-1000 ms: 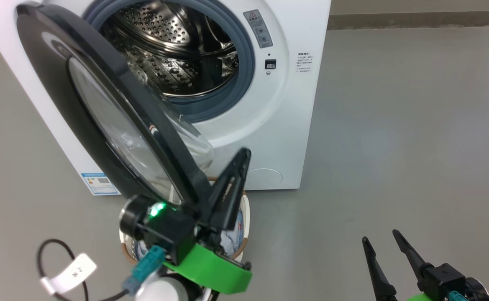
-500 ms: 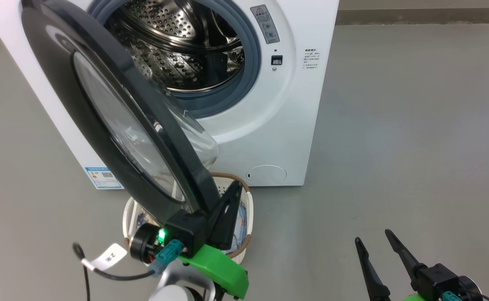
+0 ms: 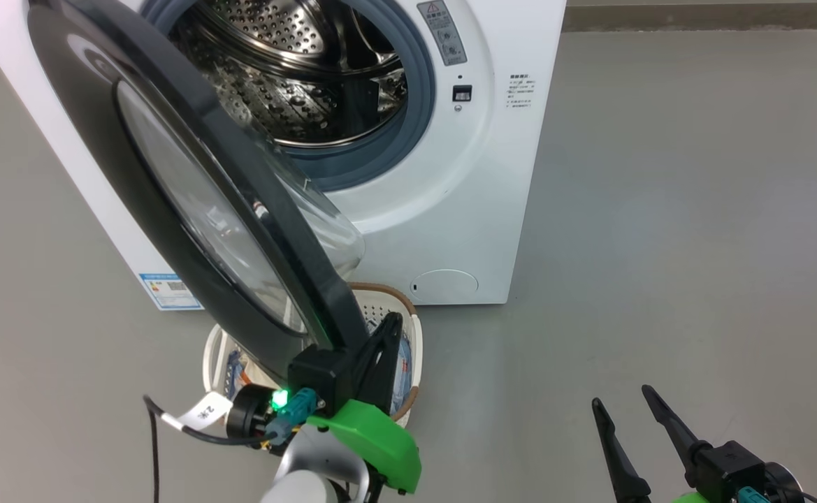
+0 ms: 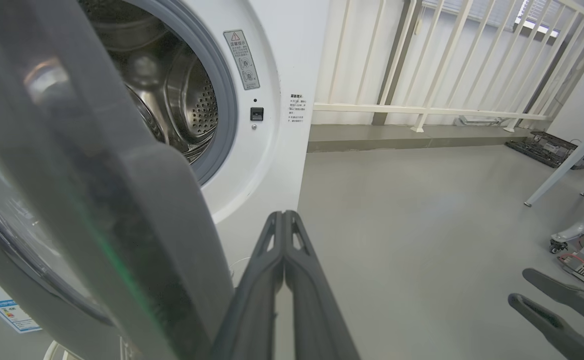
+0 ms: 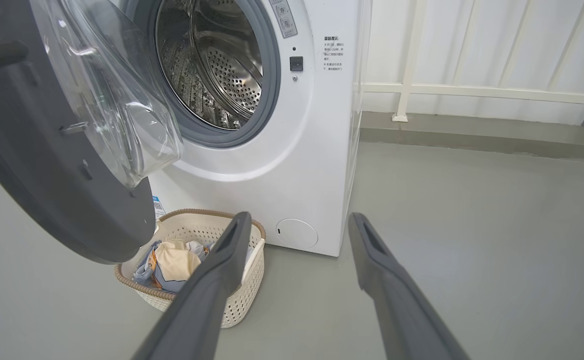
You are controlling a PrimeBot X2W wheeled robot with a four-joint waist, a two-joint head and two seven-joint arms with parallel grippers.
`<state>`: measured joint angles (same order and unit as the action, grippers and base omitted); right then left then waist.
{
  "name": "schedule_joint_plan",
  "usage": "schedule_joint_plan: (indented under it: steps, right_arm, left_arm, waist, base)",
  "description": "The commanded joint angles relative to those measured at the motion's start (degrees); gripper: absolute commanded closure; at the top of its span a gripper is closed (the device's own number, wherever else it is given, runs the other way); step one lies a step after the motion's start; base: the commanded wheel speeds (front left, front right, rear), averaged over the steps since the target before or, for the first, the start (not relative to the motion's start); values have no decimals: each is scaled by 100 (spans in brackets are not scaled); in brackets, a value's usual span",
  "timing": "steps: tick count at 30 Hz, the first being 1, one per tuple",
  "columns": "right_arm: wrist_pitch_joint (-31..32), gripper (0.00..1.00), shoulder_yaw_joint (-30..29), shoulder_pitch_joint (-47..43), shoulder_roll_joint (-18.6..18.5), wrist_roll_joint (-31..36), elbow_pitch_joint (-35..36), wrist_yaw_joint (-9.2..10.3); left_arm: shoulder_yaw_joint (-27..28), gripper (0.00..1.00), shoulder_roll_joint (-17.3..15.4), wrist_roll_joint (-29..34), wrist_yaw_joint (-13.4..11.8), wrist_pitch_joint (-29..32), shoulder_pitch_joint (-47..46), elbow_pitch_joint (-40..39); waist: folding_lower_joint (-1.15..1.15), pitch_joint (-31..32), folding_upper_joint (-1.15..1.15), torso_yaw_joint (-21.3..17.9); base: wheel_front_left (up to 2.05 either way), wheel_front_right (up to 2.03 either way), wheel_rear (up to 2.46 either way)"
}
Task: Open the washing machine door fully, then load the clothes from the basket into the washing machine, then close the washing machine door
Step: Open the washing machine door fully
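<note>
Washing machine door [image 3: 191, 202] just beside left hand [image 3: 394, 321].

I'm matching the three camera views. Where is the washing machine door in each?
Head view: the washing machine door, swung open, runs from upper left to centre.
Left wrist view: the door, blurred and close, covers the left side.
Right wrist view: the door is upper left, inner side showing.
Shared landmark: the black lock slot on the washing machine.
</note>
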<state>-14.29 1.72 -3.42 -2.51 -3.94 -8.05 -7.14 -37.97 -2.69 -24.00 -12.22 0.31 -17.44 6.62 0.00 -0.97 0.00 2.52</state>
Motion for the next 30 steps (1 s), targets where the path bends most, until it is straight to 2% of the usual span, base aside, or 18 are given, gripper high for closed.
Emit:
schedule_joint_plan:
  steps: [1, 18, 24, 30]
  right_arm:
    - [-67, 0, 173, 223, -37, -28, 123, -35]
    - [-70, 0, 155, 252, -37, -58, 129, -35]
    - [-70, 0, 155, 242, -37, -63, 141, -35]
    - [-71, 0, 148, 219, -37, -54, 148, -35]
  left_arm:
    - [139, 100, -20, -40, -61, -75, -266, -85]
    - [194, 100, -59, -361, -371, -150, -200, 148]
    - [209, 100, -153, -362, -473, -142, -45, 12]
    - [310, 100, -346, -321, -702, -142, 216, -298]
  waist:
    - [0, -10, 0, 0]
    - [0, -77, 0, 60]
    - [0, -100, 0, 80]
    - [0, -127, 0, 115]
  base:
    - [0, 0, 0]
    - [0, 0, 0]
    - [0, 0, 0]
    - [0, 0, 0]
